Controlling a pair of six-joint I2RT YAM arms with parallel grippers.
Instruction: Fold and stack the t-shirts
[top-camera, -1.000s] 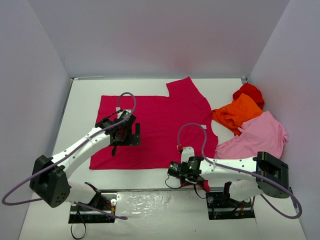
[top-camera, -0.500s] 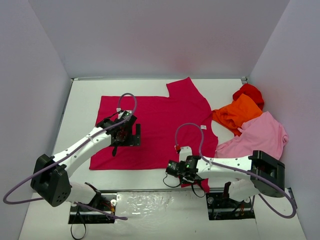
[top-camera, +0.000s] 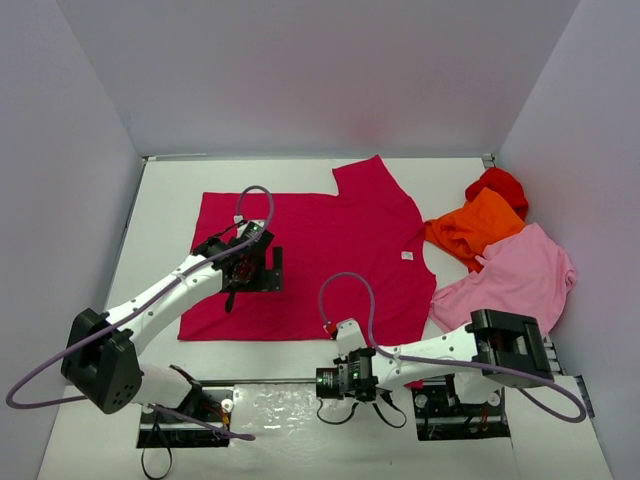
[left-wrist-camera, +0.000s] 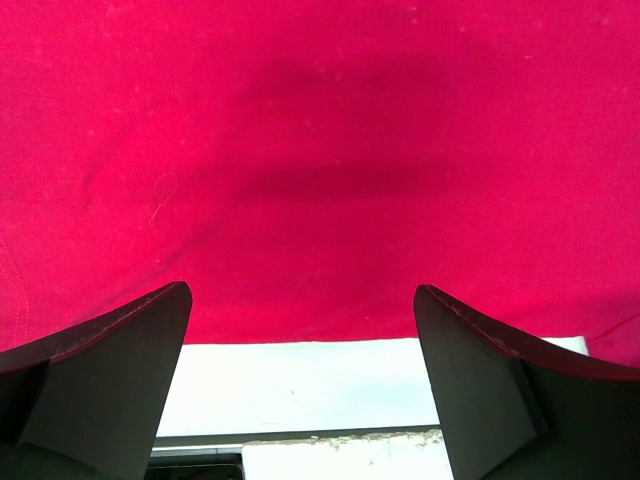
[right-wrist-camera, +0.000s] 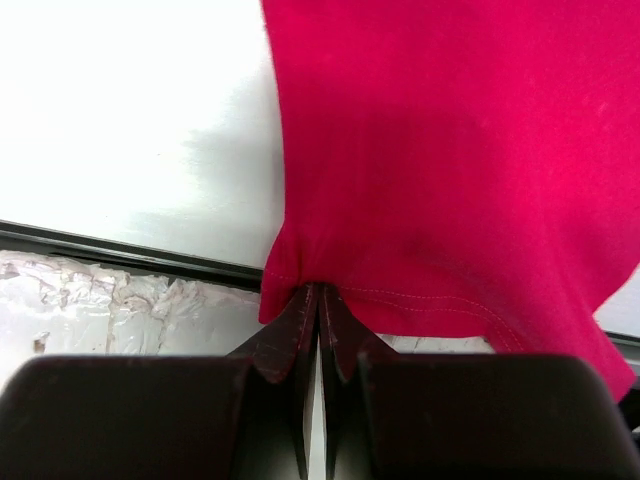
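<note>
The right gripper has its jaws pressed shut on a small pucker of stitched sleeve hem belonging to the raspberry-red shirt. It sits at the bottom centre of the top view, over the crinkled foil strip. So thin a bite could slip out under a hard pull, or the cloth could catch on that strip. The left gripper has its jaws spread wide and holds nothing. It hangs low over the shirt's left half, and whether it presses the cloth I cannot tell; if not, a tug may drag the whole shirt askew. The shirt lies flat mid-frame on the white table, a matte, soft knit with a small white neck tag. The orange shirt, pale pink shirt and bright red shirt lie bunched at the right.
</note>
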